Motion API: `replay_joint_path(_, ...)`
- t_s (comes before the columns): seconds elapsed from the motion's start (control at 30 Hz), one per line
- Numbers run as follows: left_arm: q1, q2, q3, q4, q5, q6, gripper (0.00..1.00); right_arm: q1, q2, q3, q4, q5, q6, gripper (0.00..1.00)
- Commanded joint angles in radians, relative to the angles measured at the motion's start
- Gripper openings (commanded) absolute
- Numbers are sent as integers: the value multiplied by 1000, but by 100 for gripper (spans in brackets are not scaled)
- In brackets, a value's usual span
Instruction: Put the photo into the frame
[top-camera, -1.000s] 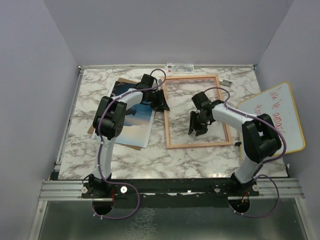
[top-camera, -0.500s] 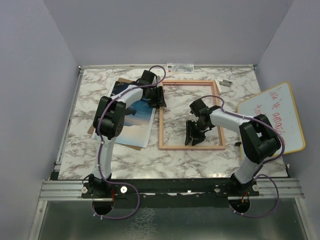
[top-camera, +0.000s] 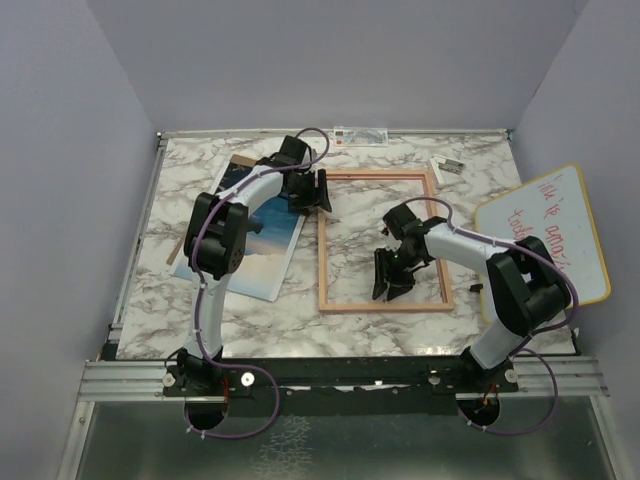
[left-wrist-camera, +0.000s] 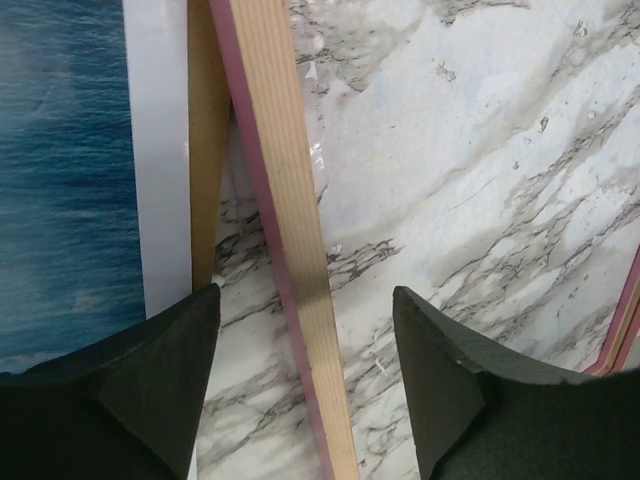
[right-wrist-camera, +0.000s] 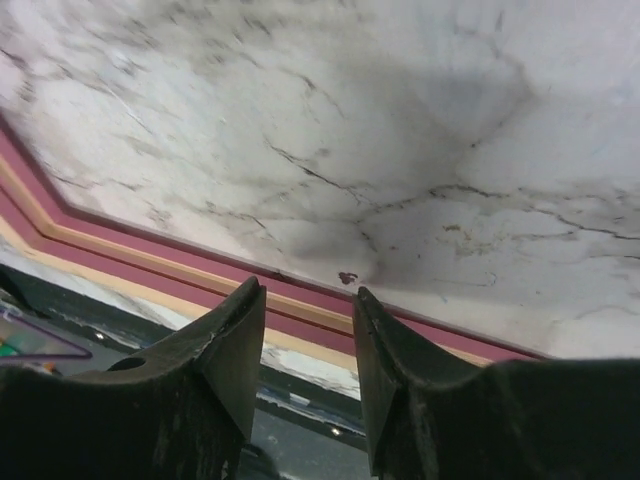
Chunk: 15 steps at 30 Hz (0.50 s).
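The frame (top-camera: 324, 250) lies flat on the marble table, wood back up, with pink showing along its edges. In the left wrist view its left rail (left-wrist-camera: 285, 200) runs between the jaws of my left gripper (left-wrist-camera: 305, 340), which stand open and clear of it; seen from above, my left gripper (top-camera: 320, 190) sits at the frame's far left corner. The photo (top-camera: 268, 250), sea and pale sky, lies left of the frame, and its white border and blue water (left-wrist-camera: 60, 180) fill the left edge. My right gripper (top-camera: 388, 285) hovers over the near rail (right-wrist-camera: 130, 255), open with nothing held (right-wrist-camera: 308, 300).
A brown backing board (top-camera: 176, 250) peeks out under the photo, and a strip of it (left-wrist-camera: 207, 150) shows beside the frame rail. A whiteboard with red writing (top-camera: 555, 235) leans at the right edge. A small clip (top-camera: 447, 166) lies at the back right.
The frame slid left and toward me and squared up. My left gripper opened and let go of its rail. The right gripper moved nearer with the frame. The photo and board tilted.
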Motion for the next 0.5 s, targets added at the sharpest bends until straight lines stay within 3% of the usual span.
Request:
replay_joint_path(0.0, 56, -127, 6, -54, -5, 39, 75, 7, -47, 112, 16, 115, 48, 45)
replay_joint_path(0.13, 103, -200, -7, -70, 2, 70, 87, 7, -10, 249, 107, 150, 89, 47)
replay_joint_path(0.3, 176, -246, -11, -113, -161, 141, 98, 7, 120, 414, 231, 56, 144, 48)
replay_joint_path(0.47, 267, -228, -8, -132, -315, 177, 99, 15, 255, 534, 344, -63, 220, 48)
